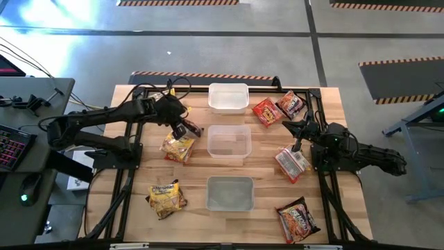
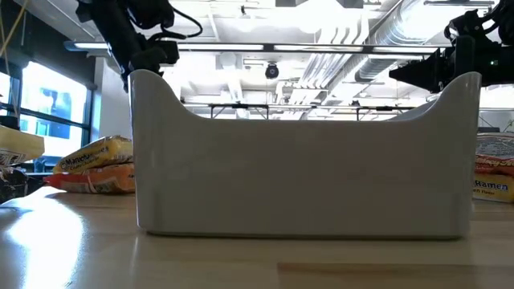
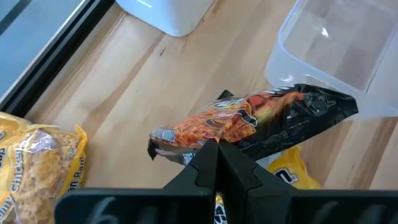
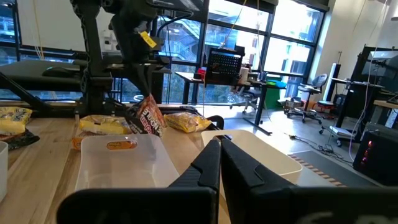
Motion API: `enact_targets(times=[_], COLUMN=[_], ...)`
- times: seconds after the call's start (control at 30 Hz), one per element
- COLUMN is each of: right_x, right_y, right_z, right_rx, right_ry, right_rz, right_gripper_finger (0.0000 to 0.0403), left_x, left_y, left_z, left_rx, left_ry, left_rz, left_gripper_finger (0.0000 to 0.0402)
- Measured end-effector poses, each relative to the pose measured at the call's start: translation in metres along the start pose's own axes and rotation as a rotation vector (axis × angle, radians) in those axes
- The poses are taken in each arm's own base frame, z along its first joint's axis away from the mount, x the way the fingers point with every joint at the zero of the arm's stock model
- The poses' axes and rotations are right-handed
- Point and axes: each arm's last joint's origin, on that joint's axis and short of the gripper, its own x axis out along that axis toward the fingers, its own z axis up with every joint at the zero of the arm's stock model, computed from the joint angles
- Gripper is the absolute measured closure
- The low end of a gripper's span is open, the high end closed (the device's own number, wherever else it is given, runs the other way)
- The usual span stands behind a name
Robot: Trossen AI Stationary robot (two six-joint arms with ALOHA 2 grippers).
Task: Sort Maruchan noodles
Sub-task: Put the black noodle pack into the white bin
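High view showed all three clear tubs (image 1: 228, 142) unfilled, left hand (image 1: 182, 129) pinched shut on a dark Maruchan packet (image 1: 190, 128), right hand (image 1: 297, 144) closed, holding nothing, other packets (image 1: 166, 198) unsorted on the tabletop (image 1: 139, 215).

Bright overhead light glares off the wooden table (image 2: 48, 241); windows (image 4: 186, 37) blow out, near tub (image 2: 305, 160) blurred.

The table (image 1: 139, 208) is pale blond wood with a straight grain. Three tubs (image 1: 229, 142) are clear to milky white. At nine o'clock, noodle packets (image 1: 177, 148) are yellow; at three o'clock, red packets (image 1: 266, 111) show orange print. The held packet (image 3: 273, 118) is black with orange-red noodle artwork. Both arms are black.
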Motion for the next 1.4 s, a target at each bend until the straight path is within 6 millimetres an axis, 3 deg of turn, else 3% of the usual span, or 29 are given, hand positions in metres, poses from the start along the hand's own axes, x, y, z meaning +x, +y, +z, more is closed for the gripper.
enact_targets(times=[1.4], right_x=[0.0000], right_y=[-0.0005], right_z=[0.0031], right_rx=[0.010], right_ry=[-0.032], right_rz=[-0.005], right_gripper_finger=[0.0402], left_x=[-0.0046], left_y=[-0.0034], left_z=[0.0030], left_rx=[-0.016], left_ry=[0.004], left_rz=[-0.059], left_gripper_finger=[0.0401])
